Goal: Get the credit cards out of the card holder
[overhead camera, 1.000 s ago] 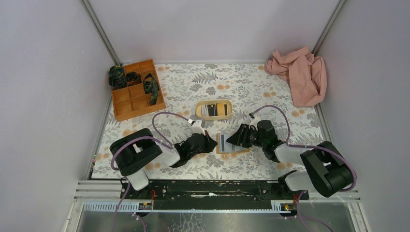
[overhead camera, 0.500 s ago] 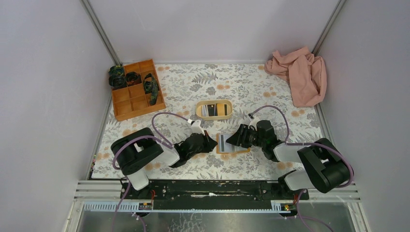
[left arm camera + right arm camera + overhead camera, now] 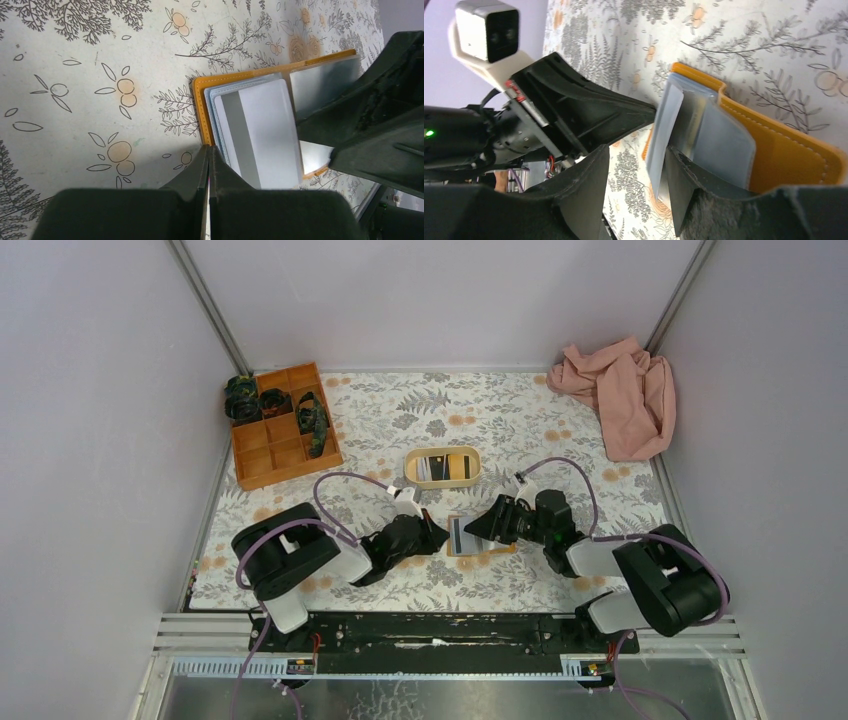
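Observation:
The orange-tan card holder lies open on the floral mat between my two grippers, its stitched leather and its light blue inside showing. A silver-white credit card sticks out of its pocket. Shut, my left gripper presses its tips against the holder's orange edge. My right gripper is open over the holder from the other side. The card's free edge is tilted up between its fingers, close to the right-hand finger, and is not clamped. The top view shows the left gripper and the right gripper nearly tip to tip.
A beige oval tray holding cards stands just behind the holder. An orange compartment box with dark straps is at the back left. A pink cloth lies crumpled at the back right. Grey walls close in both sides.
My right gripper has crept a little left and farther over the card holder. The left gripper has stayed shut in the same place.

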